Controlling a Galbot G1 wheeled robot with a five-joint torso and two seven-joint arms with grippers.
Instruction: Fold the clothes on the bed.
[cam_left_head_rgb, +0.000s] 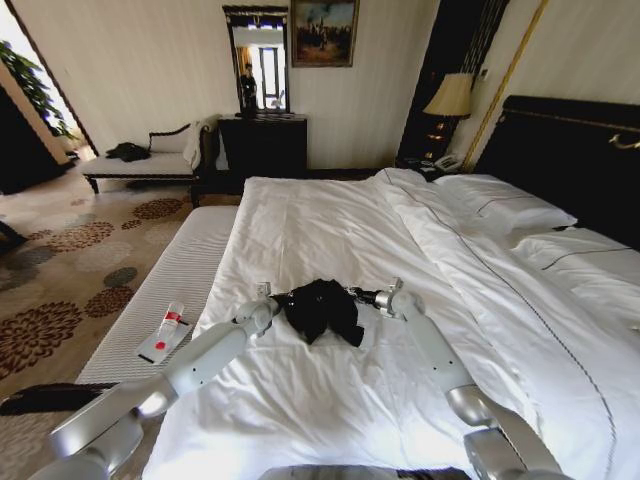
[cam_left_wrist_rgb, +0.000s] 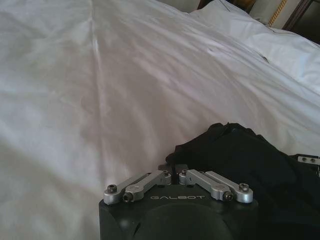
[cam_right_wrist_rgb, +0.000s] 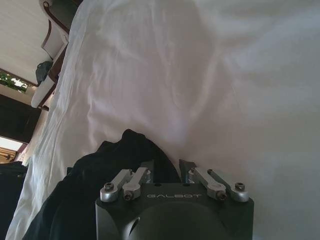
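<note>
Probably a hotel bedroom: bed (cam_left_head_rgb: 330, 250), lamp (cam_left_head_rgb: 451, 97), chaise (cam_left_head_rgb: 150, 165).

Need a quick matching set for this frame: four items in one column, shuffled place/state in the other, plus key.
Items:
1. black top
2. left gripper
3. pillows
4. lamp

Places or states:
A. lying at the head of the bed, against the dark headboard
B. bunched up mid-mattress between the two grippers
C. standing in the corner beside the headboard
D. shut on the top's edge, on the robot's left side

Pairs: 1-B, 2-D, 3-A, 4-C
</note>
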